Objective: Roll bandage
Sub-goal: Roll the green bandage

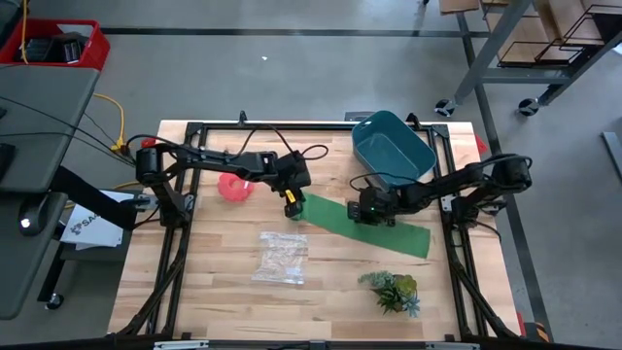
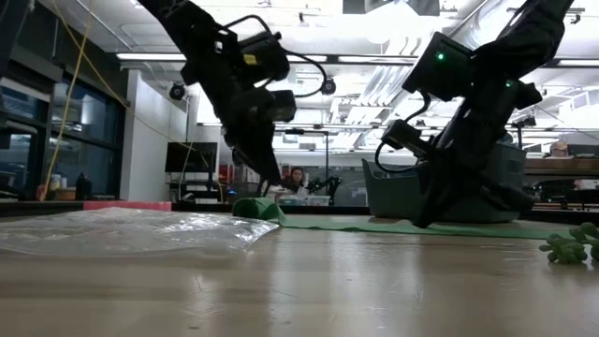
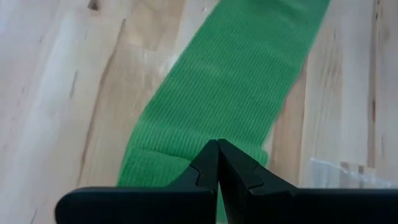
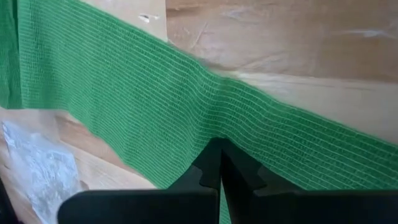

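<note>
- Pale wooden table (image 1: 224, 301) carries the long flat green fabric bandage (image 1: 384, 229), lying diagonally, its left end slightly bunched.
- Left hand (image 1: 291, 208), fingers pressed shut and empty, sits at that end, probably to start rolling.
- Right hand (image 1: 367, 210), likewise closed, presses mid-strip, seemingly anchoring it.

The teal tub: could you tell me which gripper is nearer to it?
Right. The right gripper sits just below the tub on the bandage; the left gripper is farther, at the strip's other end.
</note>
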